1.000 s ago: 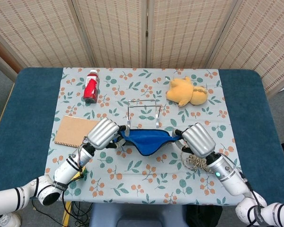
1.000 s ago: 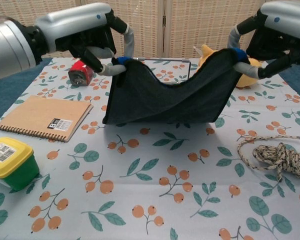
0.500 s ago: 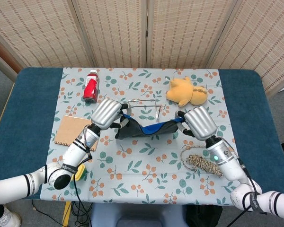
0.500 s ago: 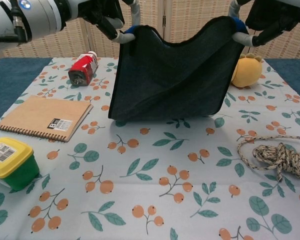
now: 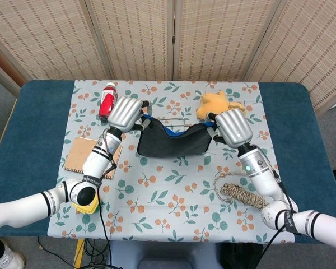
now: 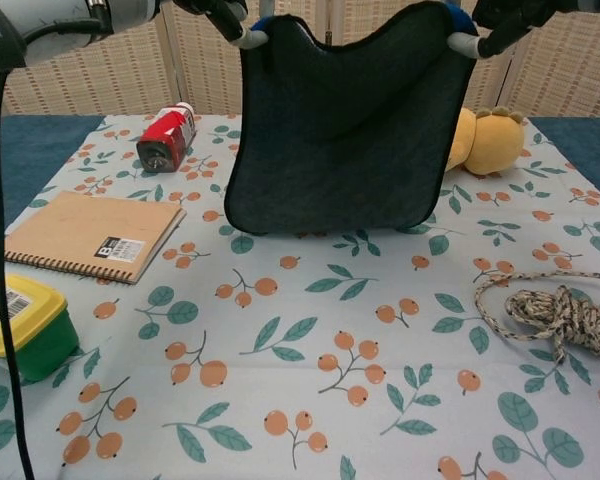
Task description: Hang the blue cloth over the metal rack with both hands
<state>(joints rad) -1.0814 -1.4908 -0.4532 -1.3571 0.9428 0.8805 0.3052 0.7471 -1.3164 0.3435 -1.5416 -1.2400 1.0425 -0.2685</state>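
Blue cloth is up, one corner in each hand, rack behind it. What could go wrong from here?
1. The blue cloth hangs only from corner pinches by the left hand and right hand; either corner could slip.
2. It hides most of the metal rack, so the drop may miss the bar.
3. The plush toy sits close beside the right hand and might get bumped.

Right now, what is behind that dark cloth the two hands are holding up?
In the head view, the metal rack stands just behind the blue cloth; only two of its crossbars show. In the chest view the cloth hides it completely.
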